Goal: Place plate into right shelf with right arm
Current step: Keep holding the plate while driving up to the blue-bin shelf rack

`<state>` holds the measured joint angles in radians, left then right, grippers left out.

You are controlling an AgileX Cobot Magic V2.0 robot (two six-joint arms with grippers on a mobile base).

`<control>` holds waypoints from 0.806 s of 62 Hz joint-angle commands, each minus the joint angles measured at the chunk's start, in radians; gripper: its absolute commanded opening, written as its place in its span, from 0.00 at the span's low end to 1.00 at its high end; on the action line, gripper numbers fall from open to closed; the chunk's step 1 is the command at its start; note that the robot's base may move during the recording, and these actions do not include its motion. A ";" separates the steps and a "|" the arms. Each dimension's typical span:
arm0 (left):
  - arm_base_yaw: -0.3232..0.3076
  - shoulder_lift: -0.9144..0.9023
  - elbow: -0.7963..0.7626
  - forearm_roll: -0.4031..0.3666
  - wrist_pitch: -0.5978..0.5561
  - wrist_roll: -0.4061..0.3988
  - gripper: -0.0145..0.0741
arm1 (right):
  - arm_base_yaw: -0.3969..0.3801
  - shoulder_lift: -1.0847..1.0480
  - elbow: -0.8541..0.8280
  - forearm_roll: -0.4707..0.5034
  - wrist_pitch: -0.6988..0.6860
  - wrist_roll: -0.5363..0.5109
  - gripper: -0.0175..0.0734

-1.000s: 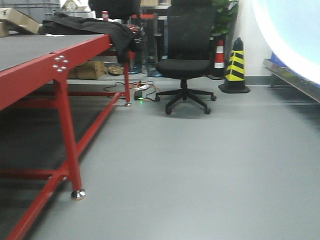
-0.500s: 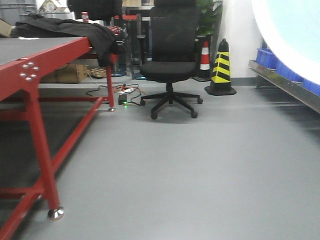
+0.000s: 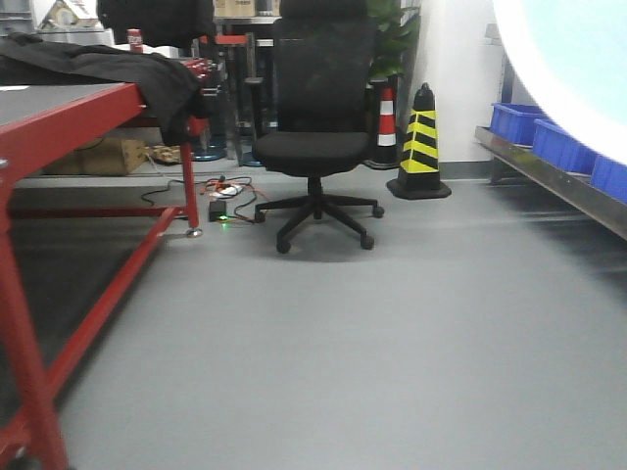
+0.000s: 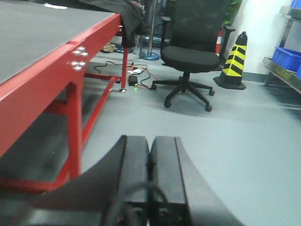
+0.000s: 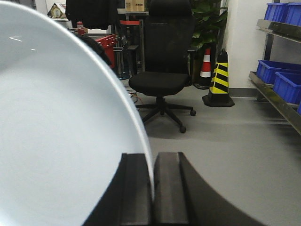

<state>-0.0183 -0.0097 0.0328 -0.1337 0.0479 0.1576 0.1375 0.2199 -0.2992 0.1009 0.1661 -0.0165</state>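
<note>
1. The right claw (image 5: 153, 162) points level above the floor (image 5: 225, 141), its two fingers clamped on the rim of the plate (image 5: 56, 141).
2. The plate stands on edge in that grip, held in the air and filling the left of the right wrist view. It is apart from the right shelf (image 5: 277, 101), whose blue bins (image 5: 282, 77) sit to the right.
3. The left claw (image 4: 150, 143) also points level, fingers pressed together, beside the red tabletop (image 4: 42, 42) edge.

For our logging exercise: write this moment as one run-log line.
stage: plate held, not yet shelved | right gripper: shut on plate rim | left gripper: shut, empty | right shelf: ahead to the right
</note>
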 commanded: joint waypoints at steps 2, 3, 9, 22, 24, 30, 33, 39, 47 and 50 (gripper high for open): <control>-0.002 -0.010 0.010 -0.008 -0.090 -0.007 0.02 | -0.004 0.008 -0.030 -0.008 -0.091 0.003 0.25; -0.002 -0.010 0.010 -0.008 -0.090 -0.007 0.02 | -0.004 0.008 -0.030 -0.008 -0.091 0.003 0.25; -0.002 -0.010 0.010 -0.008 -0.090 -0.007 0.02 | -0.004 0.008 -0.030 -0.008 -0.091 0.003 0.25; -0.002 -0.010 0.010 -0.008 -0.090 -0.007 0.02 | -0.004 0.008 -0.030 -0.008 -0.091 0.003 0.25; -0.002 -0.010 0.010 -0.008 -0.090 -0.007 0.02 | -0.004 0.008 -0.030 -0.008 -0.091 0.003 0.25; -0.002 -0.010 0.010 -0.008 -0.090 -0.007 0.02 | -0.004 0.008 -0.030 -0.008 -0.091 0.003 0.25; -0.002 -0.010 0.010 -0.008 -0.090 -0.007 0.02 | -0.004 0.008 -0.030 -0.008 -0.091 0.003 0.25; -0.002 -0.010 0.010 -0.008 -0.090 -0.007 0.02 | -0.004 0.008 -0.030 -0.008 -0.091 0.003 0.25; -0.002 -0.010 0.010 -0.008 -0.090 -0.007 0.02 | -0.004 0.008 -0.030 -0.008 -0.091 0.003 0.25; -0.002 -0.010 0.010 -0.008 -0.090 -0.007 0.02 | -0.004 0.008 -0.030 -0.008 -0.091 0.003 0.25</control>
<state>-0.0183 -0.0097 0.0328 -0.1337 0.0479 0.1576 0.1375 0.2199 -0.2992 0.1009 0.1661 -0.0165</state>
